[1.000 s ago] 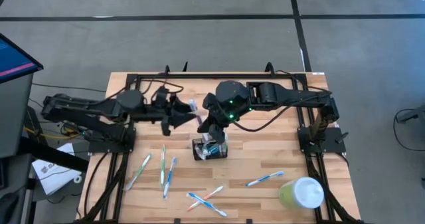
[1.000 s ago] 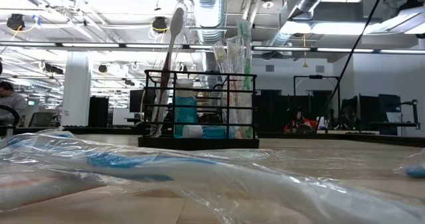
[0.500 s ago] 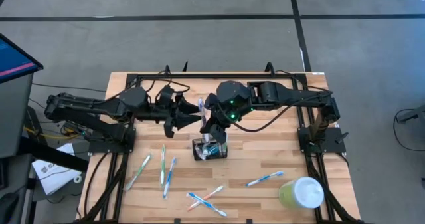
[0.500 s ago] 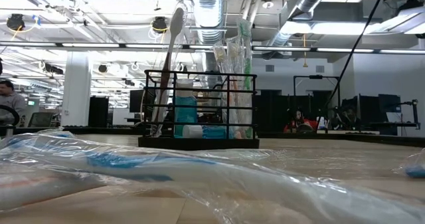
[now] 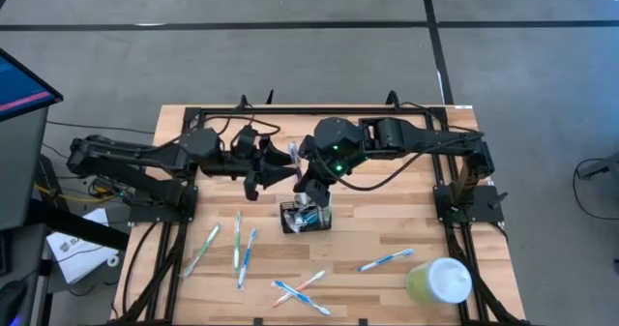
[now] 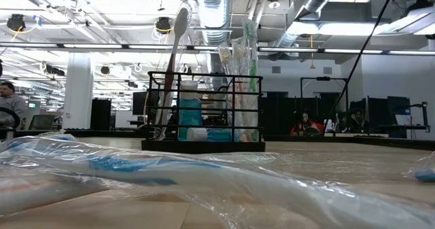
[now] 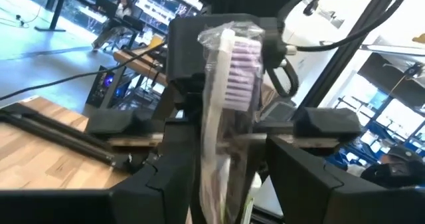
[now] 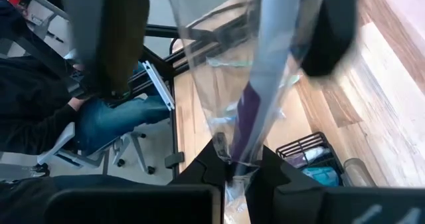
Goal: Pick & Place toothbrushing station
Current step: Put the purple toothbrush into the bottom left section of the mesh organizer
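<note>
Since a second ago my left hand (image 5: 286, 167) has slid in toward the right hand (image 5: 302, 178), which alone is pinching one wrapped purple toothbrush (image 7: 226, 111) held upright, with the black holder (image 5: 306, 216) on the surface just below the right hand, nearer to it.

Wooden table (image 5: 387, 234) w/ black frame rails along far edge & both sides. Toothbrushing station (image 5: 306, 216) sits on the wood approx. mid-table, right under right gripper (image 5: 311, 192). Loose wrapped toothbrushes (image 5: 238, 239) lie nearer the front edge, left of station; two crossed ones (image 5: 300, 291) in front; another (image 5: 385, 260) to its right. Green cup (image 5: 438, 281) at front-right corner.
</note>
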Tool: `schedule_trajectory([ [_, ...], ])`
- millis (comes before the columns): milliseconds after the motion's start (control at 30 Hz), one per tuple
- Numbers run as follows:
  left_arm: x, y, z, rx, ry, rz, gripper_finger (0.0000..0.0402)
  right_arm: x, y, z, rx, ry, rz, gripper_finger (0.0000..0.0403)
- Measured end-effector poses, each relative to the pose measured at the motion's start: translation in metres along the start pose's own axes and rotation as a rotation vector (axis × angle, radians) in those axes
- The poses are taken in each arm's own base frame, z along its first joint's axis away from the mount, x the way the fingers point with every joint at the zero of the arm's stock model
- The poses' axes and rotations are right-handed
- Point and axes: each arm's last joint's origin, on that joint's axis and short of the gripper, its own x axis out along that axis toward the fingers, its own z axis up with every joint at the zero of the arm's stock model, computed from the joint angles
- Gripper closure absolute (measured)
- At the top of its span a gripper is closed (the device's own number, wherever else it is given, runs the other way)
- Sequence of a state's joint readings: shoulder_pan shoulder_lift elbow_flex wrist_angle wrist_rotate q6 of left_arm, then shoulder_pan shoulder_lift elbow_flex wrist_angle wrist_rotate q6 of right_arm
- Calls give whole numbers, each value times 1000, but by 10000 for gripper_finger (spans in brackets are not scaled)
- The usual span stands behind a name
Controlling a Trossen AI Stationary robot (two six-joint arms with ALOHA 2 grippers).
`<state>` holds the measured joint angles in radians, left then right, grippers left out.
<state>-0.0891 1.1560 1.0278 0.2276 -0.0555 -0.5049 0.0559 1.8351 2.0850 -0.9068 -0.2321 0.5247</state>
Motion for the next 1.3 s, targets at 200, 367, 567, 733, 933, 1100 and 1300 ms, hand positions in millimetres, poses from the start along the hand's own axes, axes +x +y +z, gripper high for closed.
schedule_trajectory([
  [200,13,4,-9,-22,8,4,236,0,0,0,0,-3,1,383],
  [367,8,3,-5,-20,-3,-1,273,-1,-2,0,5,9,-6,383],
  [567,3,2,2,0,-32,0,316,-2,-2,0,5,10,-6,383],
  [733,6,4,-1,4,-26,6,387,-1,-2,-1,-12,13,-10,375],
  [933,2,-5,-3,27,-17,-5,395,0,2,-3,-34,44,42,320],
  [1100,-19,-18,-1,99,-13,96,396,-5,12,-8,-51,46,61,236],
  [1300,-30,-21,-16,200,87,256,397,-9,21,-14,-70,57,82,136],
])
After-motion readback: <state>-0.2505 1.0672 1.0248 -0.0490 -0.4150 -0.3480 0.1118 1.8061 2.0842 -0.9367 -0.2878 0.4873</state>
